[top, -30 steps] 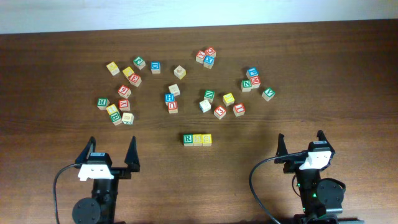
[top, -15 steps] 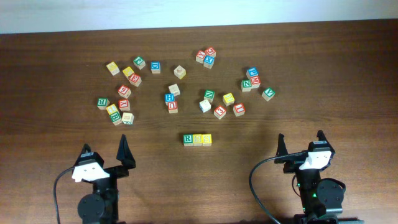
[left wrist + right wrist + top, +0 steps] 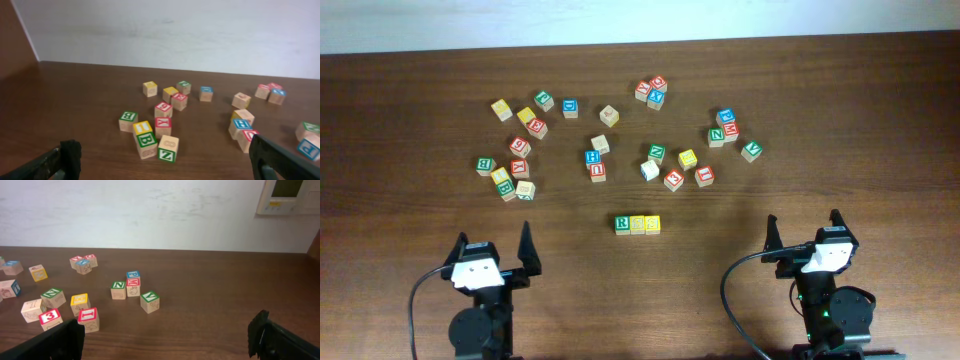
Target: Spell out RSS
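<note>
Left claw (image 3: 495,238): fingers spread wide, nothing between them. It sits over the near edge of the tabletop (image 3: 880,110), on the left side.

Right claw (image 3: 803,222): also spread wide and empty, at the near edge on the right side. A black cable (image 3: 728,290) loops beside its arm.

Task cubes: three in a straight row between the two claws, about level with their fingertips and well apart from both.
- R cube (image 3: 622,224), green-edged, forms the left end; its green letter reads upright from the robot's side.
- first yellow cube (image 3: 638,225) is in the middle, touching the R cube.
- second yellow cube (image 3: 653,224) is the right end, touching the middle one.
- Letters on the two yellow faces are too faint to read from overhead.

Other cubes are scattered farther back on the tabletop, in loose groups. The left group (image 3: 515,150) mixes yellow, red and green edges. The right wrist view picks out a green N cube (image 3: 118,290), a green V cube (image 3: 149,301) and a red 3 cube (image 3: 50,318). A pale wall (image 3: 620,20) runs along the far edge.
</note>
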`<state>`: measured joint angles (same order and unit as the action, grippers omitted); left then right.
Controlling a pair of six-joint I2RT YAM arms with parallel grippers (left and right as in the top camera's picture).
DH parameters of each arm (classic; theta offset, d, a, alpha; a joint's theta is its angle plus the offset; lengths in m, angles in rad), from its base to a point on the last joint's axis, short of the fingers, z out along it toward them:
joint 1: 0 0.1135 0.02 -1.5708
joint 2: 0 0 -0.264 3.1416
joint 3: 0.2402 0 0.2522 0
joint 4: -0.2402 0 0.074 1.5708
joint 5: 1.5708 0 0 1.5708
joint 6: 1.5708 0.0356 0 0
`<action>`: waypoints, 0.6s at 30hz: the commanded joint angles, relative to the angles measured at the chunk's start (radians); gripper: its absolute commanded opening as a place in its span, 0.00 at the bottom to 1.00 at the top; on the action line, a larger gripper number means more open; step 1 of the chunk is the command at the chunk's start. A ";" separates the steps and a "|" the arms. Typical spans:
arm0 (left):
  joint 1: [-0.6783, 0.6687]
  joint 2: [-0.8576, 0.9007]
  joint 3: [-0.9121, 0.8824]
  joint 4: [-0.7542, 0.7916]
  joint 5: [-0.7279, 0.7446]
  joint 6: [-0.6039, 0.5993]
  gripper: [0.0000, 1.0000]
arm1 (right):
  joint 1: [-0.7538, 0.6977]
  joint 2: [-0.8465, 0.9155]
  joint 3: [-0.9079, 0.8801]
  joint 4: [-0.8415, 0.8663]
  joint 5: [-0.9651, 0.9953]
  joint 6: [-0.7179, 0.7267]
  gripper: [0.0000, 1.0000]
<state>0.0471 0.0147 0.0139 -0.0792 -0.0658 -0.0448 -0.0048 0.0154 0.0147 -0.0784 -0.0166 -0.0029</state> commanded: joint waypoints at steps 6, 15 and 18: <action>-0.019 -0.010 -0.005 -0.005 0.010 0.039 0.99 | 0.006 -0.012 -0.009 0.000 0.006 0.007 0.98; -0.019 -0.010 -0.005 -0.005 0.012 0.034 0.99 | 0.006 -0.012 -0.009 0.000 0.006 0.007 0.98; -0.019 -0.010 -0.005 -0.005 0.009 0.031 0.99 | 0.006 -0.012 -0.009 0.000 0.006 0.007 0.98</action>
<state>0.0326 0.0147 0.0139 -0.0799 -0.0605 -0.0151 -0.0048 0.0154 0.0147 -0.0784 -0.0166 -0.0010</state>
